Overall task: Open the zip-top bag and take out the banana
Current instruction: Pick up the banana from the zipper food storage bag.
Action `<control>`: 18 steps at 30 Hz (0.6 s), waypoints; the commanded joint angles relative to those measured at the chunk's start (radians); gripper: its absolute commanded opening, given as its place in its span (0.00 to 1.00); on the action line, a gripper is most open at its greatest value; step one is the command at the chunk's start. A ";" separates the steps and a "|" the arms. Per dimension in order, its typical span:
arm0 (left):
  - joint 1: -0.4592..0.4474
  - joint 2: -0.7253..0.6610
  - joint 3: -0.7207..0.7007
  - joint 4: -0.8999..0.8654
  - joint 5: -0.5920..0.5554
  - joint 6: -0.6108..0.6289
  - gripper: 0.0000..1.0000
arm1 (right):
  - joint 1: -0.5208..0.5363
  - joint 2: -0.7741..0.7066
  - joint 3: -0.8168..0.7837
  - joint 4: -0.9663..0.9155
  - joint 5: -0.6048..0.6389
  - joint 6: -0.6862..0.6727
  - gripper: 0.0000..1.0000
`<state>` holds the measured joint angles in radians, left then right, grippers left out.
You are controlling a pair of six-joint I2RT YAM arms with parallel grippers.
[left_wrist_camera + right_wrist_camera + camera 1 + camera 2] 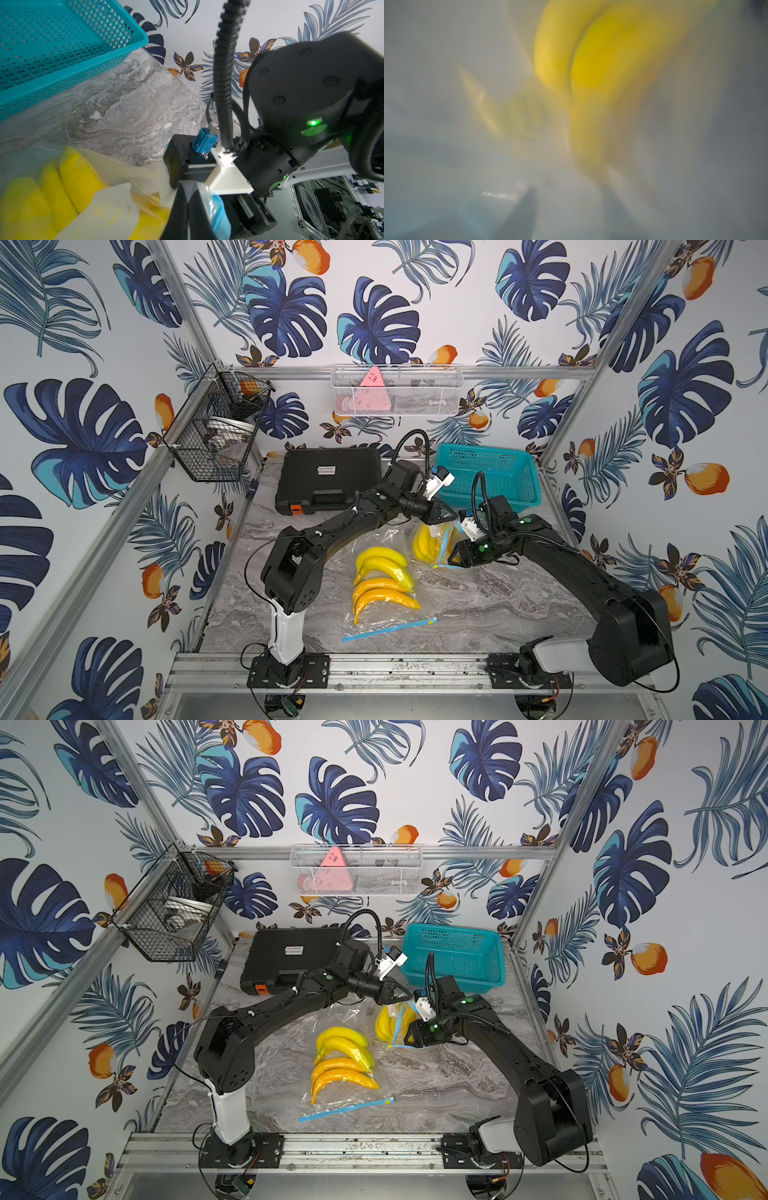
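- Reaching with the left arm from the near-left base across to the far right; left gripper [452,515] with jaws pinched shut on the top edge of the zip-top bag [441,551].
- Shown close only by the left wrist view: blue zip strip [218,212] touching those jaws.
- Inside, over the worktop [478,605] near the teal basket [511,489]: banana bunch [424,545], long axis far-to-near.
- Bent low at right, right gripper [452,559] at the bag; its jaws are part open, though the right wrist view is blurred.
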<state>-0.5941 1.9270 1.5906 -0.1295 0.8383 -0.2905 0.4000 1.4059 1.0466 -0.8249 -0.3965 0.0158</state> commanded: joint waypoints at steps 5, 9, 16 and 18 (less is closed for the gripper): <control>0.040 -0.034 -0.080 0.149 -0.009 -0.037 0.00 | 0.080 0.089 0.007 -0.064 0.050 0.032 0.51; 0.041 -0.045 -0.124 0.185 0.027 -0.057 0.14 | 0.080 0.076 0.030 -0.029 0.156 0.037 0.53; 0.050 -0.101 -0.156 0.156 -0.003 -0.033 0.55 | 0.080 0.038 0.059 0.030 0.179 0.023 0.53; 0.073 -0.151 -0.198 0.156 -0.070 -0.032 0.80 | 0.080 0.024 0.036 0.070 0.202 0.019 0.54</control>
<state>-0.5419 1.8233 1.4193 0.0067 0.8253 -0.3378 0.4778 1.4452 1.0977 -0.8120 -0.2363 0.0551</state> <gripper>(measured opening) 0.678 0.536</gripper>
